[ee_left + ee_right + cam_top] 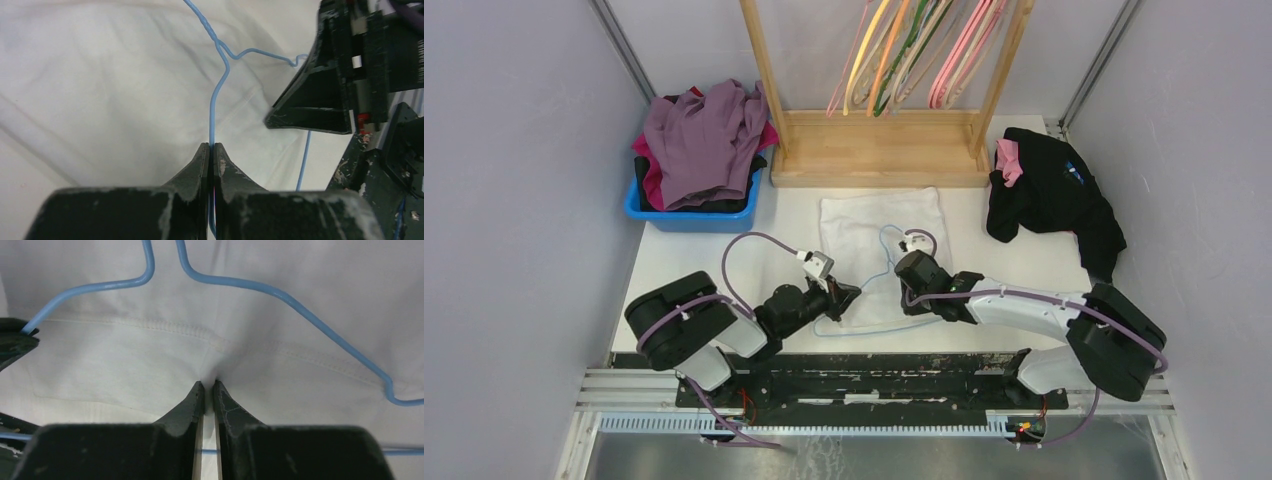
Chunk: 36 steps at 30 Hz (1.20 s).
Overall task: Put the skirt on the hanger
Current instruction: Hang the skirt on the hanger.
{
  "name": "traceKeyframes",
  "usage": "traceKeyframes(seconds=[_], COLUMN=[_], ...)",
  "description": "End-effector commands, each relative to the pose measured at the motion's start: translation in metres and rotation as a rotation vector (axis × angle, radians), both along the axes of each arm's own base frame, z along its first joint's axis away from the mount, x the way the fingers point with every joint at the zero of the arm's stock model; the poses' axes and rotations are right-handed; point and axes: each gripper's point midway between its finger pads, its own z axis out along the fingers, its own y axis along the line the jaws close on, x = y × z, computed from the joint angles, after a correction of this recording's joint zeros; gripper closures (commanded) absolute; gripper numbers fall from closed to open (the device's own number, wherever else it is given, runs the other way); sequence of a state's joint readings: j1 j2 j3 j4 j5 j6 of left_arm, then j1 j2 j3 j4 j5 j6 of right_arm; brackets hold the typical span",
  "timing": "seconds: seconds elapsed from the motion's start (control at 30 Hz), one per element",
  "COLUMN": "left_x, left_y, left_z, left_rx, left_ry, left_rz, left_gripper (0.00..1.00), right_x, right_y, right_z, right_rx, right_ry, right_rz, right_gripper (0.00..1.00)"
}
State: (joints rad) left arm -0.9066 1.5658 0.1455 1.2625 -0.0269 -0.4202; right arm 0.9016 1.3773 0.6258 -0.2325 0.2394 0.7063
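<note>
A white skirt [879, 232] lies flat on the table in front of the wooden rack. A light-blue wire hanger [876, 290] lies over its near edge. My left gripper [848, 292] is shut on the hanger's left arm; the blue wire [214, 107] runs out from between the jaws. My right gripper [906, 270] is shut on a pinch of the skirt's near hem [209, 375], and the cloth puckers at the fingertips. The hanger's neck and right shoulder [280, 295] lie on the cloth beyond them.
A wooden rack [879, 150] with several coloured hangers stands at the back. A blue bin [686, 212] heaped with purple and pink clothes sits at the back left. A black garment pile [1054, 195] lies at the right.
</note>
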Motion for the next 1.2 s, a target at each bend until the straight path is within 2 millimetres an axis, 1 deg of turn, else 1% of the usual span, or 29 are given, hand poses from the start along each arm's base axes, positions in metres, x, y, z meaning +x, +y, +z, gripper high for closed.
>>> traceKeyframes(seconds=[0.0,0.17,0.4,0.63,0.87,1.03,1.17], left_x=[0.013,0.015,0.022,0.026,0.028,0.035,0.043], left_y=[0.006,0.005,0.013,0.016,0.021,0.027,0.029], left_z=[0.004,-0.004,-0.012,-0.008,-0.010,-0.010,-0.008], left_rx=[0.061,0.093,0.123,0.133,0.162,0.187,0.212], left_ry=[-0.082,-0.089,-0.095,-0.114,-0.124,-0.139,-0.157], left_rz=[0.061,0.086,0.145,0.170,0.192,0.242,0.280], left_gripper=[0.95,0.95,0.96,0.96,0.96,0.96,0.97], right_x=[-0.001,-0.005,-0.013,-0.014,-0.010,-0.009,-0.008], right_y=[0.008,0.011,0.008,0.000,-0.002,-0.009,-0.012], right_z=[0.033,0.055,0.066,0.081,0.096,0.106,0.114], right_rx=[0.051,0.088,0.106,0.100,0.111,0.111,0.125], right_ry=[-0.029,-0.038,-0.033,-0.062,-0.092,-0.105,-0.104], right_rz=[0.048,0.078,0.101,0.095,0.084,0.077,0.076], right_gripper=[0.86,0.88,0.90,0.92,0.96,0.99,0.99])
